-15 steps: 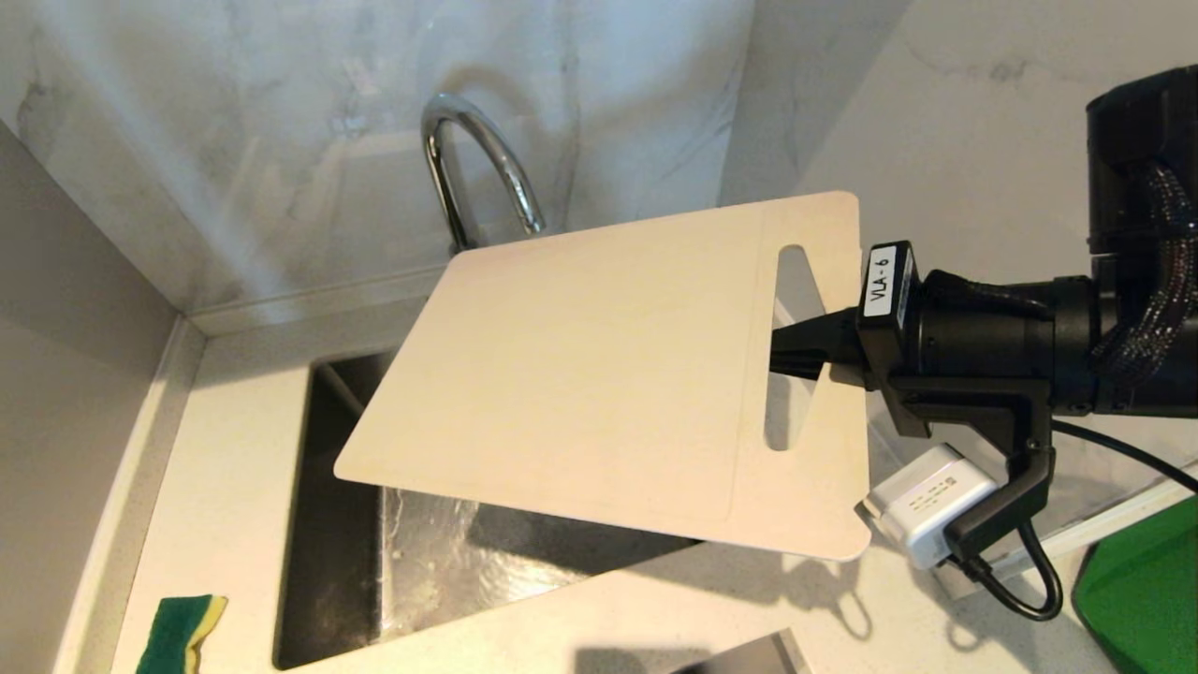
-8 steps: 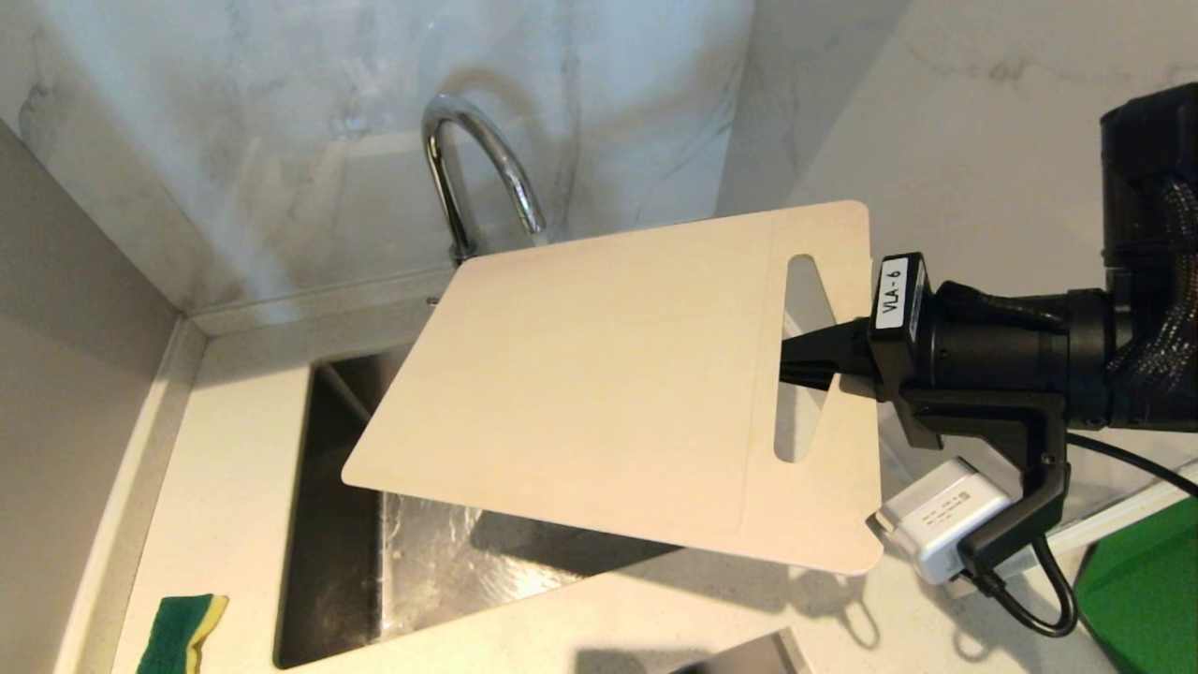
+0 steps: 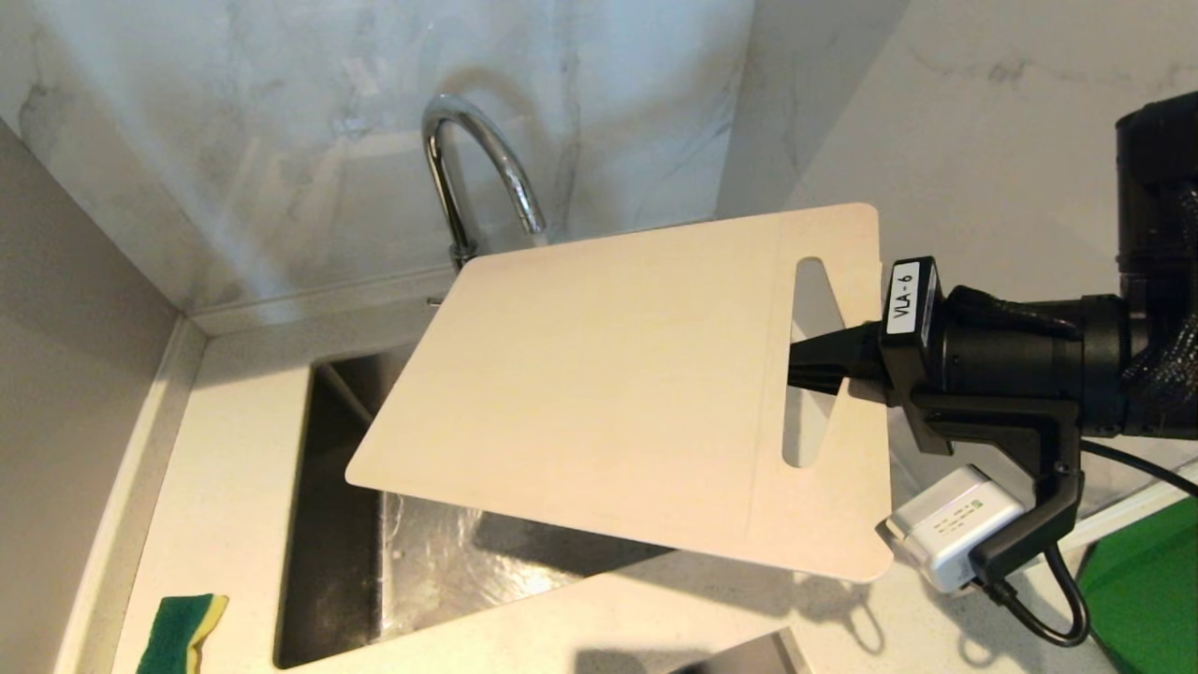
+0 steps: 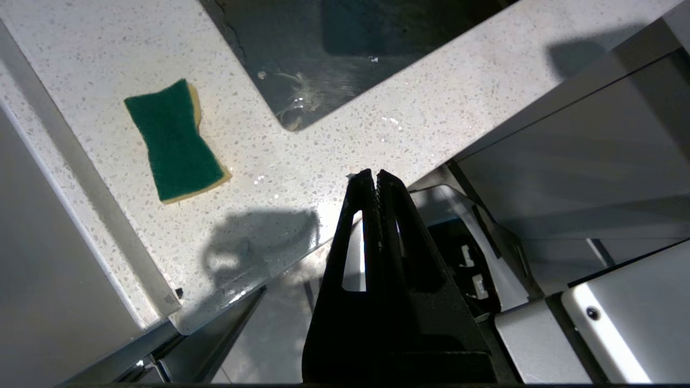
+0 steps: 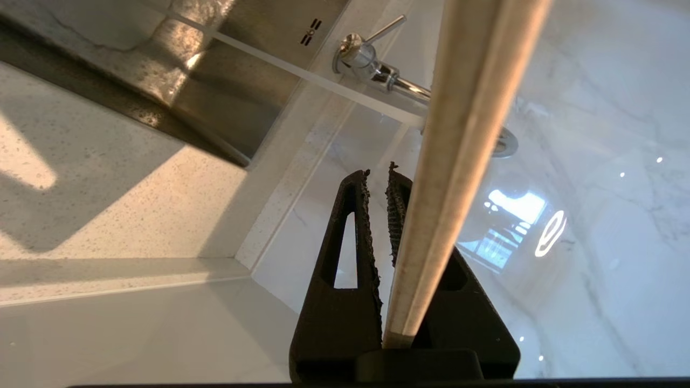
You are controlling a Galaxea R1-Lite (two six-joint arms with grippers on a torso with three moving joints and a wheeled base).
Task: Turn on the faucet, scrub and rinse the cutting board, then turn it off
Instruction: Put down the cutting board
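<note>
The cream cutting board (image 3: pixel 599 393) hangs tilted over the sink (image 3: pixel 328 524), its slot handle toward my right gripper (image 3: pixel 824 367), which is shut on the board's handle end. In the right wrist view the board's edge (image 5: pixel 463 134) runs between the fingers of that gripper (image 5: pixel 378 175). The chrome faucet (image 3: pixel 479 159) arches behind the board, and its base and small lever (image 5: pixel 384 28) show in the right wrist view. My left gripper (image 4: pixel 374 175) is shut and empty above the counter's front edge, outside the head view.
A green-and-yellow sponge (image 3: pixel 182 632) (image 4: pixel 175 141) lies on the speckled counter (image 3: pixel 234 449) left of the sink. Marble walls close in behind and on the right. A green object (image 3: pixel 1142 585) sits at the lower right. The basin floor (image 4: pixel 334 54) looks wet.
The right gripper has carried the cutting board a little to the right and down, away from the faucet spout. The bright splash in the basin under the board still shows.
</note>
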